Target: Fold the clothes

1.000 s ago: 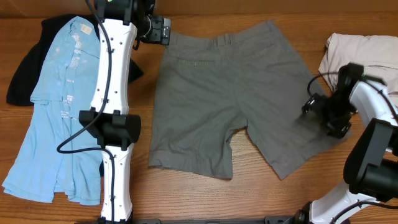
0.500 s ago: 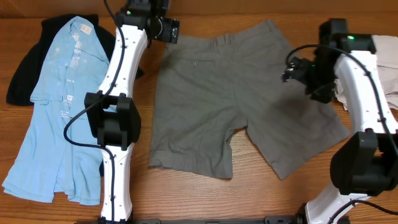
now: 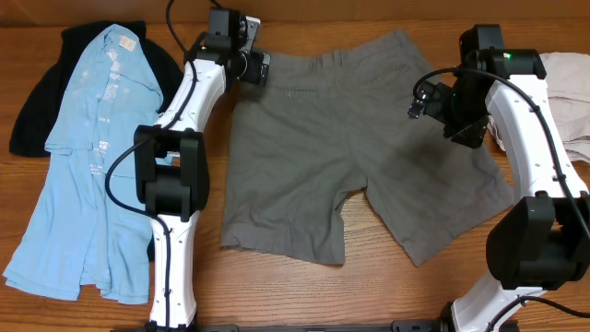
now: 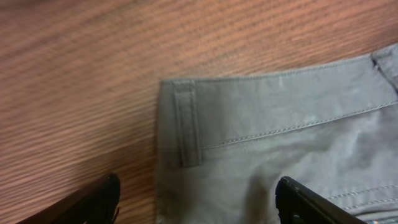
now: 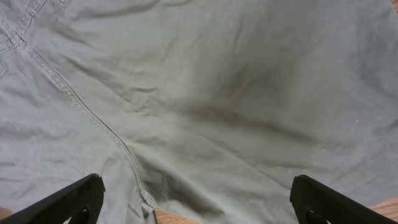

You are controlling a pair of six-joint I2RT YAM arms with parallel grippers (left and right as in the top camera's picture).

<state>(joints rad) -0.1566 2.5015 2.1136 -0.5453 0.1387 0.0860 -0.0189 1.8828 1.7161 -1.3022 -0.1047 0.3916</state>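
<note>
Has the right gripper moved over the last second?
Yes. The right gripper has travelled from above the shorts' leg hem toward the waistband end, and slightly inward over the fabric.

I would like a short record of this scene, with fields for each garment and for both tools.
shorts: grey-olive, spread flat mid-table
blue shirt: on the left arm's side, lying over a black shirt
beige garment: at the far right edge, partly out of view
left tool: open, above the waistband corner
right tool: open, above the shorts' fabric
</note>
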